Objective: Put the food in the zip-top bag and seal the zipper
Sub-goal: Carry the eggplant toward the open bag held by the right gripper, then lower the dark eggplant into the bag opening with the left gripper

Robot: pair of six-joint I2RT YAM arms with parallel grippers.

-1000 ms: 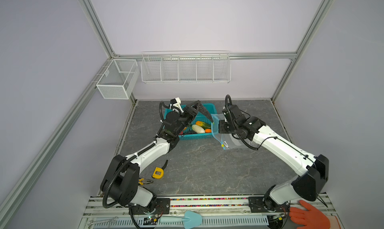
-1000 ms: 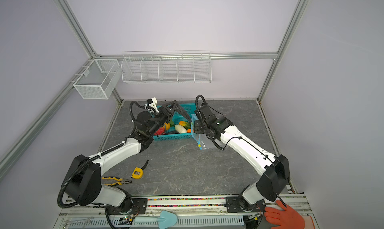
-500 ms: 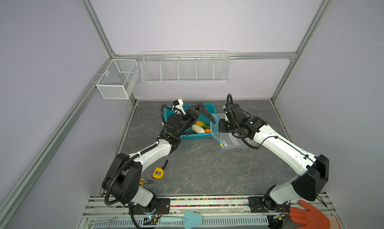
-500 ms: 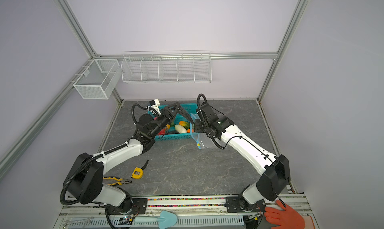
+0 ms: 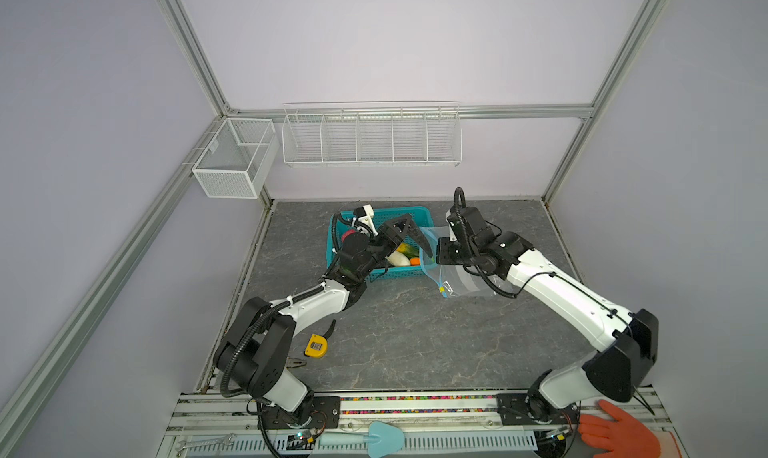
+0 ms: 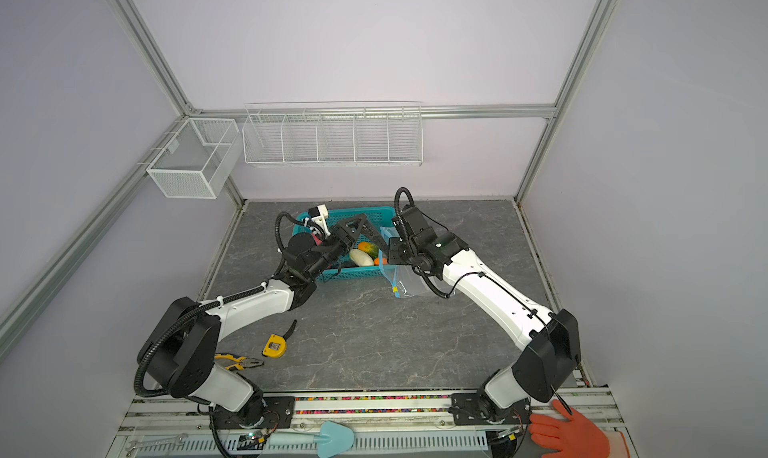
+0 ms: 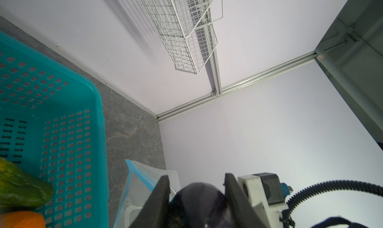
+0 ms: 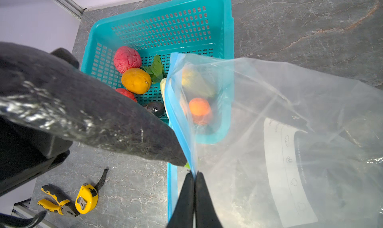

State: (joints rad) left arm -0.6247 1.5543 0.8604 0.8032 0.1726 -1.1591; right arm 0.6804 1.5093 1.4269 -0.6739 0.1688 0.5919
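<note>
Holding dark food (image 7: 199, 198), left claw (image 7: 196, 176) beside bag (image 7: 143, 175).

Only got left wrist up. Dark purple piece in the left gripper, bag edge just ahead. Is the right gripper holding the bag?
Observer: Yes, the right gripper is shut on the zipper of the zip-top bag.
Operator: The left gripper has the dark purple piece. Strip's other end?
Observer: The yellow slider tab sits there, low, near the table, in a top view.
Operator: What's in the basket besides the green piece and orange piece?
Observer: Right wrist view shows a pink-red piece, a red piece, a yellow-orange piece and a dark piece in it.
</note>
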